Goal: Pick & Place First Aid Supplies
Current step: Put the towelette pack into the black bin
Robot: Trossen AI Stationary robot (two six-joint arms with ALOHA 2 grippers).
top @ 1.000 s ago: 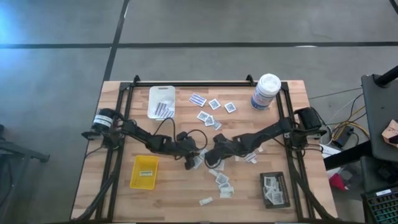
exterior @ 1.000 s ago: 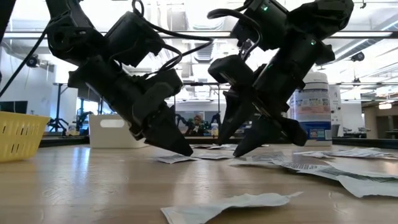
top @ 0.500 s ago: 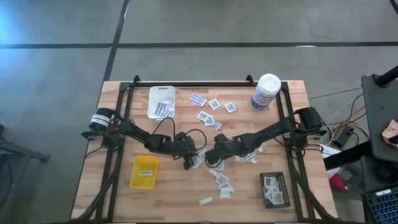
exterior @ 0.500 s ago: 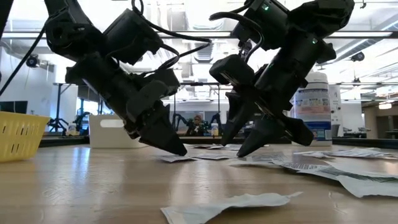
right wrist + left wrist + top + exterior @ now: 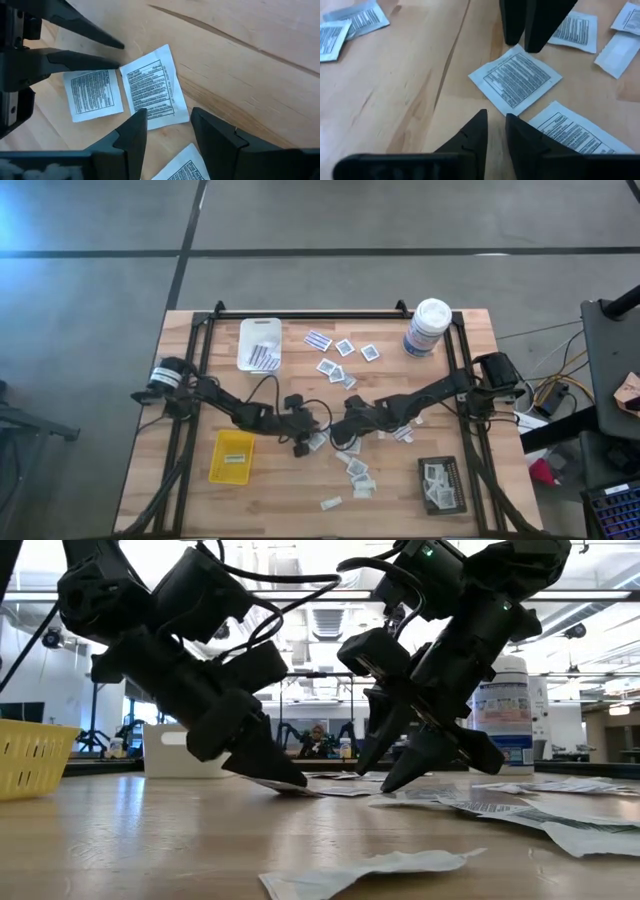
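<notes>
Both my hands meet at the middle of the surface, tips tilted down and toward each other. My left hand has its tips just short of one corner of a white packet. This hand is nearly clenched.

My right hand is released and grasps nothing. It stands over the far side of that same packet, and one edge of the packet lies in the gap between its fingers.

The packet lies flat with its printed side up. It is nearly square, so I cannot tell its long axis; one corner points at my left hand. A second printed packet lies just beside it, edge to edge, and a third lies near my right hand.

Seen from above, more packets trail from the hands toward 5 o'clock. Another cluster lies toward 12 o'clock, with a blue-striped strip beyond it. Out at the edges:
- a yellow tray sits at 8 o'clock;
- a black tray holding packets sits at 4 o'clock;
- a white tray sits at 11 o'clock;
- a white canister stands at 1 o'clock.

Neither hand blocks the other's way to the packet.
</notes>
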